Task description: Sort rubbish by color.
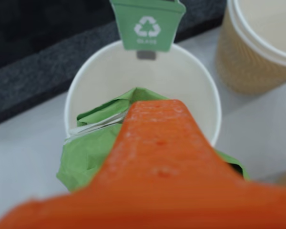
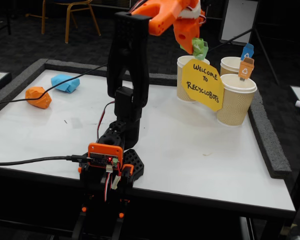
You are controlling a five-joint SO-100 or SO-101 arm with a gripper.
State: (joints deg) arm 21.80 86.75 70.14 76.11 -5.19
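My gripper (image 2: 197, 50) is shut on the green rubbish (image 2: 200, 48), a crumpled green lump, and hangs right above the open cup with the green bin tag (image 1: 147, 26). In the wrist view the green lump (image 1: 86, 152) sits under my orange finger (image 1: 155, 152), over the white inside of that cup (image 1: 93, 76). The orange rubbish (image 2: 38, 96) and the light blue rubbish (image 2: 66, 82) lie on the table's far left in the fixed view, well away from the gripper.
Three tan ribbed cups stand at the back right: the one below the gripper (image 2: 182, 80), one with a blue tag (image 2: 230, 65), one with an orange tag (image 2: 236, 100). A yellow "Welcome to RecycloBots" sign (image 2: 204, 84) leans against them. Grey foam (image 2: 267, 140) borders the table.
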